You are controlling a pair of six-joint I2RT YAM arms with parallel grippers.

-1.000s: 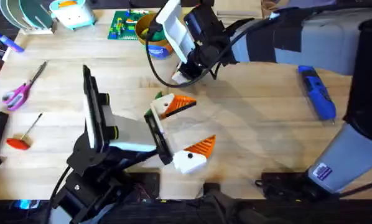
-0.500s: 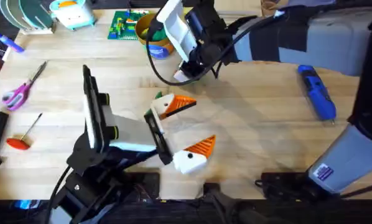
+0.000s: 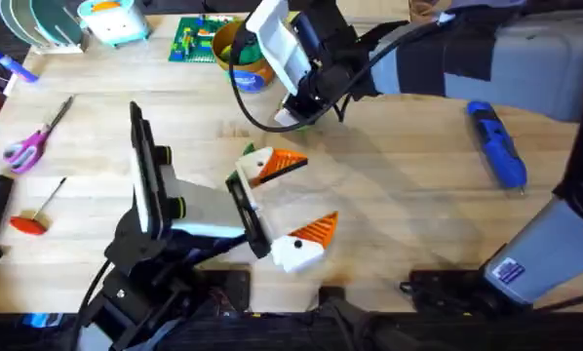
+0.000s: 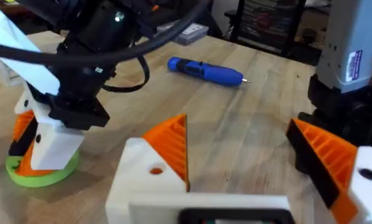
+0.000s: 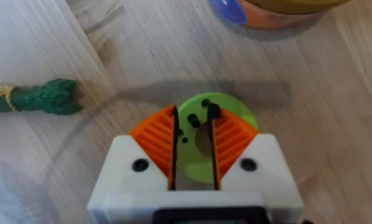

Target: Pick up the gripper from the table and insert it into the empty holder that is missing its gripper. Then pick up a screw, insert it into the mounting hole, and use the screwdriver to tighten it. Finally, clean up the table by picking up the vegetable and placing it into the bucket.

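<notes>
Right arm's fingers [image 5: 194, 146] edged farther out, straddling one green ring [image 5: 206, 118]; left's [image 4: 260, 162] released.

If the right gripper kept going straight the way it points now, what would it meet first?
The lime-green ring. The right gripper points down at it, its slightly parted orange pads over the ring's middle; the left wrist view suggests it is at or nearly on the ring already, though depth is unclear.

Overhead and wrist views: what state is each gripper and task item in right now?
Left gripper: wide open, empty.
Right gripper: narrowly open, down over the lime-green ring.
Blue screwdriver: lying on the table, untouched.
Vegetable: lying on the table, outside the bucket.
</notes>
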